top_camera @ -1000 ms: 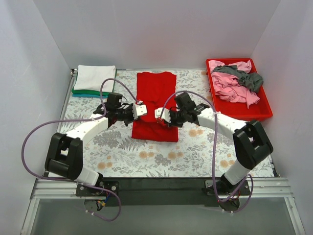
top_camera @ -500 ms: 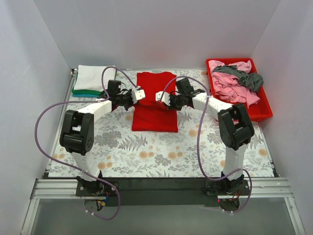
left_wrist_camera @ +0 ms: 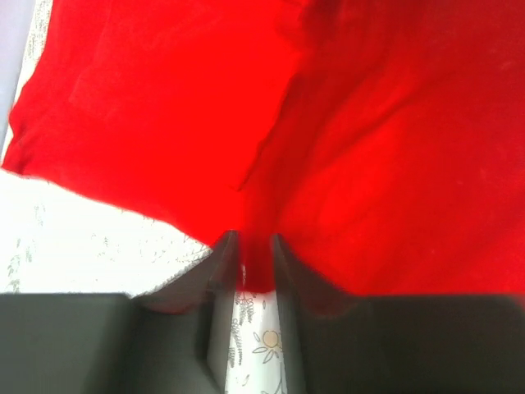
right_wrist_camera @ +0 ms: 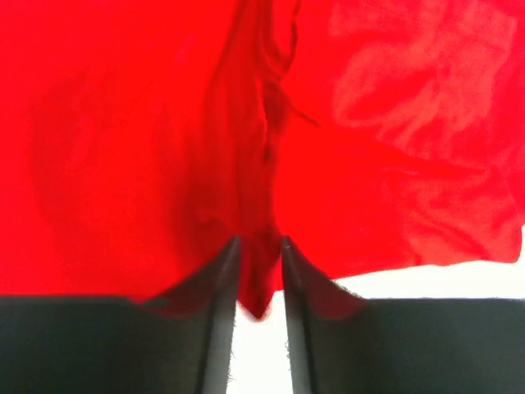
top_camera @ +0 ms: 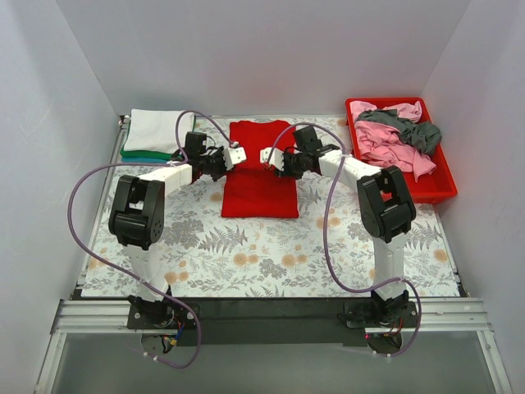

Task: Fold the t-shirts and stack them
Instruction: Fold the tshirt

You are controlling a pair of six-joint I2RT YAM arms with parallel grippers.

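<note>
partly folded t-shirt (top_camera: 258,176) mid table (top_camera: 246,254) btwn both hands, folded stack (top_camera: 156,131) far left, tray (top_camera: 443,185) w/ crumpled shirts (top_camera: 394,135) far right.

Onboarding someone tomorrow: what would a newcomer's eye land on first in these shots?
The bright red t-shirt in the middle of the flowered table, with the left gripper and right gripper meeting over its far half, each with a fold of red cloth between its fingers. Next, the red tray at the far right heaped with pink and grey shirts, and the folded white-on-green stack at the far left.
</note>
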